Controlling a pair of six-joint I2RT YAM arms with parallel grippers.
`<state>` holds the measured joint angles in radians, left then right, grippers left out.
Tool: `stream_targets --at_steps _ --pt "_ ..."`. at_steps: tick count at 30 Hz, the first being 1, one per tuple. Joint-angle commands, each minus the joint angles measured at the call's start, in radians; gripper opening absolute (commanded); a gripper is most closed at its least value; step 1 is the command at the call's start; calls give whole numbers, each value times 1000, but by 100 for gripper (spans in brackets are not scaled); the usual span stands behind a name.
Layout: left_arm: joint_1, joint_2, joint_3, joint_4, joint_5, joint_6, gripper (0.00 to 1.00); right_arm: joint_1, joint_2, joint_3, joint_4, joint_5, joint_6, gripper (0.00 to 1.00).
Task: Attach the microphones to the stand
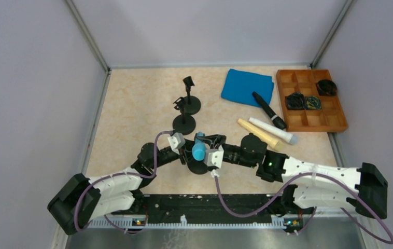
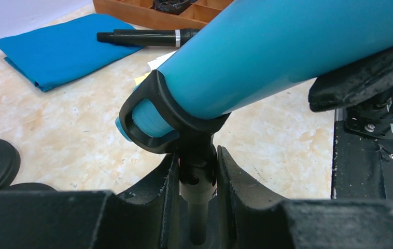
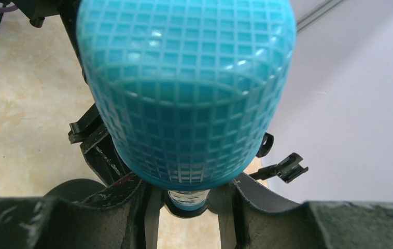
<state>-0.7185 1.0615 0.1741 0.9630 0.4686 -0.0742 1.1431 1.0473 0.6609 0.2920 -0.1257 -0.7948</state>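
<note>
The light blue microphone (image 1: 199,150) lies tilted in the black clip (image 2: 148,111) of a stand (image 1: 198,168) near the arms. My left gripper (image 2: 197,155) is shut on the stand's post just under the clip. Its mesh head (image 3: 184,88) fills the right wrist view. My right gripper (image 3: 189,194) is shut on the microphone's body just below that head. In the top view the left gripper (image 1: 188,154) and right gripper (image 1: 206,150) meet at the stand from either side. The black (image 1: 268,110), white (image 1: 272,129) and cream (image 1: 259,134) microphones lie on the table at the right.
Two more black stands (image 1: 184,123) (image 1: 190,104) stand behind the held one, without microphones. A folded blue cloth (image 1: 248,86) lies at the back, under the black microphone's end. A wooden compartment tray (image 1: 339,111) sits at the far right. Grey walls enclose the table.
</note>
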Motion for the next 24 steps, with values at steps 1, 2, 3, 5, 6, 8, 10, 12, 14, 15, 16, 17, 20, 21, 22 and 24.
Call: stream_targets --at_steps 1,2,3,5,6,8,10,12,14,15,16,17,20,21,22,24 --pt "-16 -75 -4 140 100 67 0 -55 79 -107 -241 260 -92 0" --pt "-16 -77 -5 138 99 67 0 -55 82 -110 -245 275 -102 0" --pt "-16 -79 -5 138 100 67 0 -55 86 -113 -248 287 -113 0" --pt "-16 -76 -5 140 105 67 0 -55 93 -117 -247 306 -129 0" --pt "-16 -73 -5 143 108 67 0 -55 98 -118 -245 314 -135 0" --pt "-16 -71 -7 151 111 62 0 -55 115 -117 -243 333 -146 0" --pt "-16 -67 -7 159 115 57 0 -55 136 -116 -244 349 -155 0" --pt "-16 -66 -7 163 119 53 0 -55 156 -114 -243 356 -157 0" --pt "-16 -65 -7 163 122 52 0 -55 160 -116 -237 350 -152 0" --pt "-16 -66 -8 163 122 51 0 -55 158 -114 -240 344 -146 0" --pt "-16 -65 -8 163 120 51 0 -55 156 -110 -250 338 -142 0" --pt "-16 -66 -8 162 120 51 0 -56 155 -104 -262 332 -139 0" --pt "-16 -66 -10 161 110 48 0 -55 152 -104 -290 354 -154 0" --pt "-16 -68 -11 161 105 45 0 -55 152 -110 -289 368 -164 0" --pt "-16 -68 -11 163 101 43 0 -57 154 -114 -290 380 -173 0" --pt "-16 -73 -12 163 96 41 0 -57 167 -113 -316 405 -188 0"
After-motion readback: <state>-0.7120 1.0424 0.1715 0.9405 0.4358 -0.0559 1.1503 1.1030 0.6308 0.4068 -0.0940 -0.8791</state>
